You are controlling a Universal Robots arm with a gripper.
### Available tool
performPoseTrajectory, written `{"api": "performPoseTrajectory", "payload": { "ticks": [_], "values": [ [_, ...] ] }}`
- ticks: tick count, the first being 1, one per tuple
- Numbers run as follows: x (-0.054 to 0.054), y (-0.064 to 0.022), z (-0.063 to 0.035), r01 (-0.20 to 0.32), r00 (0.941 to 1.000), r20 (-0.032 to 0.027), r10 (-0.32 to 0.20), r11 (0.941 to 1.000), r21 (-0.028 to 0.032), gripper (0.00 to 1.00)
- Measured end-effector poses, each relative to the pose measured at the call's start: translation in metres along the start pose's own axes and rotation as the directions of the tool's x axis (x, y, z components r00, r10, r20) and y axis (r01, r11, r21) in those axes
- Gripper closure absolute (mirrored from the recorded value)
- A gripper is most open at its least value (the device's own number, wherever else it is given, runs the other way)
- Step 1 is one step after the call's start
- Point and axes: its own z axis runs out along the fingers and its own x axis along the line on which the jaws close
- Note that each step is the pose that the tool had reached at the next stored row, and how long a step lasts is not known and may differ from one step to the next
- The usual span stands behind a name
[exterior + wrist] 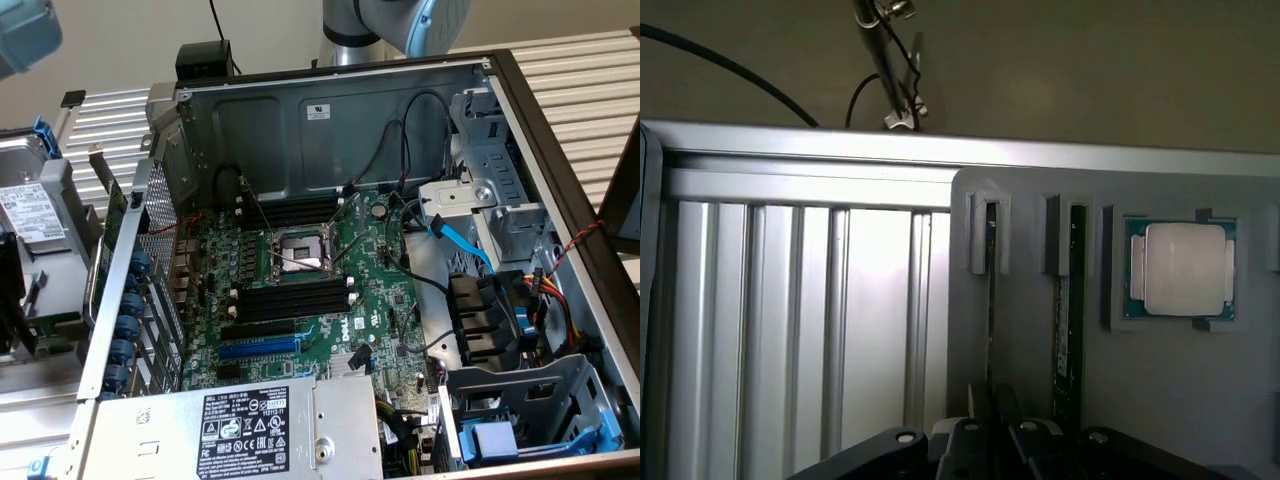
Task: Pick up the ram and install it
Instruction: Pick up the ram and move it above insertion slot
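Note:
In the wrist view, the ram (991, 300) stands on edge in a slot of a grey holder (1030, 350), seen as a thin green strip. My gripper (998, 445) is right at its near end. The dark fingers (965, 445) sit close together, one on each side of the stick, shut on it. The ram is still seated in the holder. A second green stick (1068, 310) stands in the neighbouring slot. In the exterior view, the open computer case (540, 150) shows the motherboard (380, 290) with long black memory slots (290, 300) beside the processor socket (300, 250).
A processor chip (1180, 268) lies in a recess of the holder. The holder rests on a ribbed aluminium table (790, 330). Inside the case are a blue expansion slot (258, 348), the power supply (250, 425), loose cables (450, 235) and drive cages (520, 420).

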Motion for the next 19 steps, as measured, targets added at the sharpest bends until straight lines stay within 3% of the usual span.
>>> {"api": "performPoseTrajectory", "payload": {
  "ticks": [12,19],
  "values": [
    [-0.003,0.0004,-0.0528,0.000,1.0000,0.0000,0.000,1.0000,0.0001,0.87],
    [-0.003,0.0006,-0.0837,0.035,0.9994,-0.0001,-0.035,0.9994,-0.0015,0.87]
  ]
}}
